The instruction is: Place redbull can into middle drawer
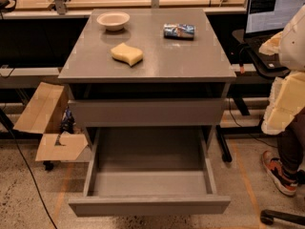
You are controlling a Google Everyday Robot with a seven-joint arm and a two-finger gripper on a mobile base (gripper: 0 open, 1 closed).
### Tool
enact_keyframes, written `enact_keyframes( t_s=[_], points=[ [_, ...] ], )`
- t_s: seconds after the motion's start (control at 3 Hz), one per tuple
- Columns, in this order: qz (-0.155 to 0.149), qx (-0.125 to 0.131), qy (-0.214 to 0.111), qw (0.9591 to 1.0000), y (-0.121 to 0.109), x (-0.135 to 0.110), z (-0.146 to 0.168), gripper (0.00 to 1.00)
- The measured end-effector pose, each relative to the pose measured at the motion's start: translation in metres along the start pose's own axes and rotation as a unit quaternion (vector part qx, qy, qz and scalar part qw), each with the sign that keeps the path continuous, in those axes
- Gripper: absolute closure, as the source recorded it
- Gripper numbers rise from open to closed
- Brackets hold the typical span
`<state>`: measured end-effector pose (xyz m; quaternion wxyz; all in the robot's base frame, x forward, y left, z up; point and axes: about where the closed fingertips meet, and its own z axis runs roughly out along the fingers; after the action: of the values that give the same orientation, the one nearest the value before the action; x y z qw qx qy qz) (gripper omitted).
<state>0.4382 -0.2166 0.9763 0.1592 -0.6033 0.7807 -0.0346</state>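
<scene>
The redbull can, blue and silver, lies on its side at the back right of the grey cabinet top. The middle drawer is pulled out wide open below the shut top drawer front. Its smooth grey floor shows with nothing on it. The gripper is partly in view. Its pale, open fingers show at the right edge, apart from the can.
A white bowl stands at the back left of the top and a yellow sponge lies in front of it. An open cardboard box sits on the floor at left. A laptop stand, a person's leg and a shoe are at right.
</scene>
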Motion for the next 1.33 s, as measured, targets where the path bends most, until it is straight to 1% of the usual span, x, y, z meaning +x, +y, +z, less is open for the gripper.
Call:
enact_keyframes(
  t_s=[0.33,0.67,1.0,1.33],
  points=[
    [0.001,0.01,-0.003,0.9999,-0.014,0.001,-0.002,0.0],
    [-0.014,0.029,-0.004,0.9995,-0.041,0.002,-0.007,0.0],
    [-0.033,0.046,-0.011,0.9983,-0.077,-0.001,-0.007,0.0],
    [-0.05,0.07,-0.032,0.9957,-0.123,-0.014,-0.01,0.0]
  ],
)
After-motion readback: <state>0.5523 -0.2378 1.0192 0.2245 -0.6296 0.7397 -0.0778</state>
